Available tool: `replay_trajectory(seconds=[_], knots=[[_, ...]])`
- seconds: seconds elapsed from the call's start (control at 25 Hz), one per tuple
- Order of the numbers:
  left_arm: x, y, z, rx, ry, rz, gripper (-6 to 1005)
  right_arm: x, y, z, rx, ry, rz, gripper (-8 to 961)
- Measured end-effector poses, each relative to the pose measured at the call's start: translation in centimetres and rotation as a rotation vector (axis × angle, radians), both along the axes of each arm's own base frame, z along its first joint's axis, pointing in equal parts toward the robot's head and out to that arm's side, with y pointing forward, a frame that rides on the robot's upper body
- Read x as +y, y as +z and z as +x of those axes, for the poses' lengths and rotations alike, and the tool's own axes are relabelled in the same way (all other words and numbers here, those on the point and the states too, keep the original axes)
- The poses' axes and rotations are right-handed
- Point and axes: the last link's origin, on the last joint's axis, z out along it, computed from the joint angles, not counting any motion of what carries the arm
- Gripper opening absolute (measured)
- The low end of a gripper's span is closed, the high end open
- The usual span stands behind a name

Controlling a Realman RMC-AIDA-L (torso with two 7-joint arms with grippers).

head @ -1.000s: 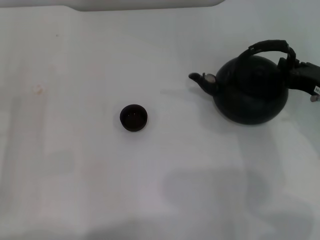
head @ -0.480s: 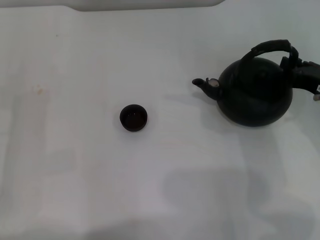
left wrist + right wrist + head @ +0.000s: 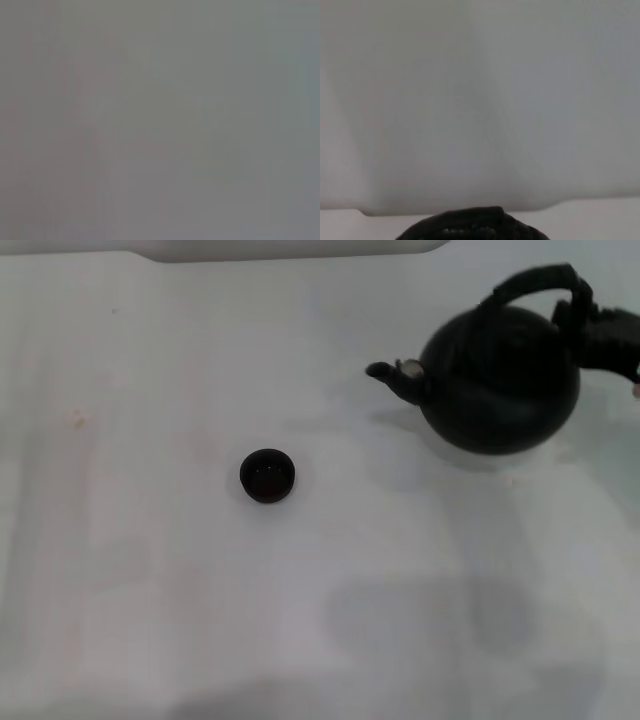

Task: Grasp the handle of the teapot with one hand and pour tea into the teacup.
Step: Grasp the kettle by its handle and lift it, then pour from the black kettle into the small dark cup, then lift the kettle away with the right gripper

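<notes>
Teapot (image 3: 500, 380) hangs at my far right, apparently lifted, its shadow lying apart below it. Spout (image 3: 392, 375) points left toward the teacup (image 3: 267, 475), which sits well apart, left and nearer me. Right gripper (image 3: 580, 315) is clamped on the right end of the handle (image 3: 535, 280). I judge the carry runs leftward along the spout line. Left arm not visible; table (image 3: 150, 590) white

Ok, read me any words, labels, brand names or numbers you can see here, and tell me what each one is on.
No readable text in any view.
The teapot, its handle and the teacup carry no visible marking.
The right gripper at the handle has a small white tag at the head view's right edge, too small to read.
The left wrist view shows only plain grey.
</notes>
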Motion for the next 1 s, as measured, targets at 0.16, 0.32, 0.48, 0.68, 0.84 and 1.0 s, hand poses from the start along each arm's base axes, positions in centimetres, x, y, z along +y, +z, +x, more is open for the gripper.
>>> replay_trajectory(seconds=[0.16, 0.32, 0.48, 0.68, 0.84, 1.0], knots=[[-0.2, 0.0, -0.1, -0.002, 0.004, 0.000, 880, 0.5, 0.4, -2.3, -0.042, 0.083, 0.002, 184], [-0.2, -0.2, -0.1, -0.005, 0.004, -0.006, 880, 1.0, 0.2, -4.2, -0.075, 0.158, -0.022, 185], [-0.2, -0.3, -0.1, -0.005, 0.003, -0.011, 880, 1.4, -0.8, -5.8, -0.130, 0.221, -0.054, 185], [-0.2, -0.4, 0.0, -0.005, 0.001, -0.015, 879, 1.6, -2.2, -7.2, -0.202, 0.269, -0.090, 181], [-0.2, -0.4, 0.0, -0.008, 0.000, -0.017, 879, 1.8, -3.2, -8.2, -0.248, 0.303, -0.111, 177], [-0.1, -0.5, 0.1, -0.010, -0.003, -0.017, 879, 2.0, -3.9, -8.9, -0.285, 0.324, -0.121, 178]])
